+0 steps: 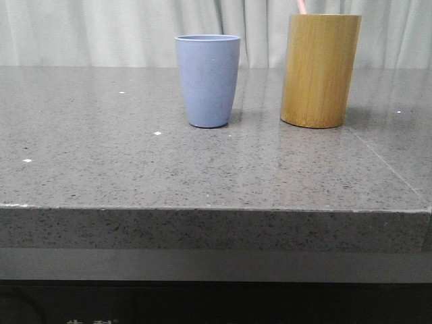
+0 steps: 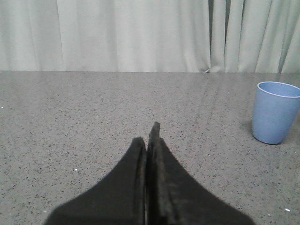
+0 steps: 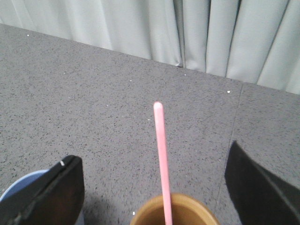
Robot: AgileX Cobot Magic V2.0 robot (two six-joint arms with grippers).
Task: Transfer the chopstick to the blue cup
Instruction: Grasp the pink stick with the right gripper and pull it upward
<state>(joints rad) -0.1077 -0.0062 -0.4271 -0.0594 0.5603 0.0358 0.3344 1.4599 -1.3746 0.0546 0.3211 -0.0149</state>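
Observation:
A pale pink chopstick (image 1: pixel 301 6) stands in a yellow-brown bamboo holder (image 1: pixel 318 71); in the front view only its tip shows above the rim. The blue cup (image 1: pixel 208 81) stands empty to the holder's left. Neither gripper shows in the front view. My right gripper (image 3: pixel 152 154) is open above the holder (image 3: pixel 150 208), and the chopstick (image 3: pixel 161 150) rises between its spread fingers without touching them. A sliver of the blue cup (image 3: pixel 14 192) shows behind one finger. My left gripper (image 2: pixel 146 133) is shut and empty, low over the table, with the blue cup (image 2: pixel 274 112) off to its right.
The grey speckled table (image 1: pixel 101 169) has its front edge near the camera. A pale curtain (image 1: pixel 101 30) hangs behind the table's far edge. A seam (image 1: pixel 388 165) runs across the table surface at the right.

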